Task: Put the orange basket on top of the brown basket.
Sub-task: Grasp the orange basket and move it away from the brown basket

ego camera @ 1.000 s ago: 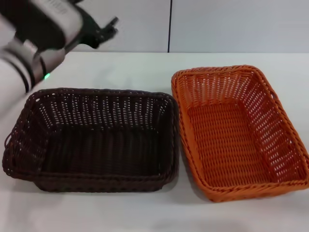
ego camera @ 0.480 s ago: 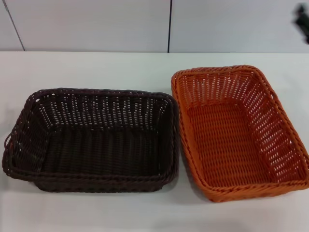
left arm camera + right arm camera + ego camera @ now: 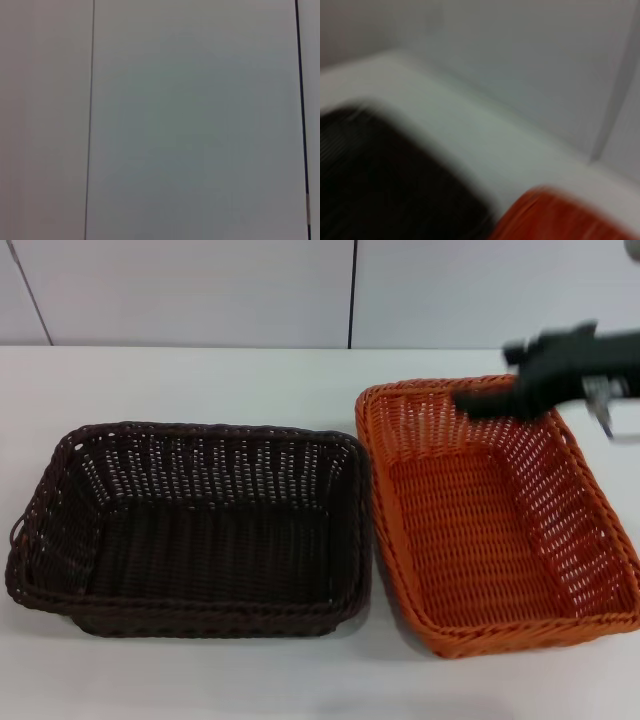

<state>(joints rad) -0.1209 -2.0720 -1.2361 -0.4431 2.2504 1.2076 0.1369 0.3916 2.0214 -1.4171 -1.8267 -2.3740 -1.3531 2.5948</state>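
Note:
The orange basket [image 3: 490, 510] stands on the white table at the right, and the brown basket [image 3: 195, 525] stands beside it at the left, its short side nearly touching the orange basket's long side. Both are upright and empty. My right gripper [image 3: 490, 380] reaches in from the right, blurred, above the far right part of the orange basket's rim. It holds nothing that I can see. The right wrist view shows a blurred corner of the brown basket [image 3: 385, 180] and of the orange basket [image 3: 560, 215]. My left gripper is out of sight, and the left wrist view shows only a wall.
The white table [image 3: 230, 380] runs back to a pale panelled wall [image 3: 200, 290]. Bare table lies behind both baskets and along the front edge.
The left arm has gone out of the head view at the upper left. The right arm has come in from the right, over the orange basket's far side. The baskets have not moved.

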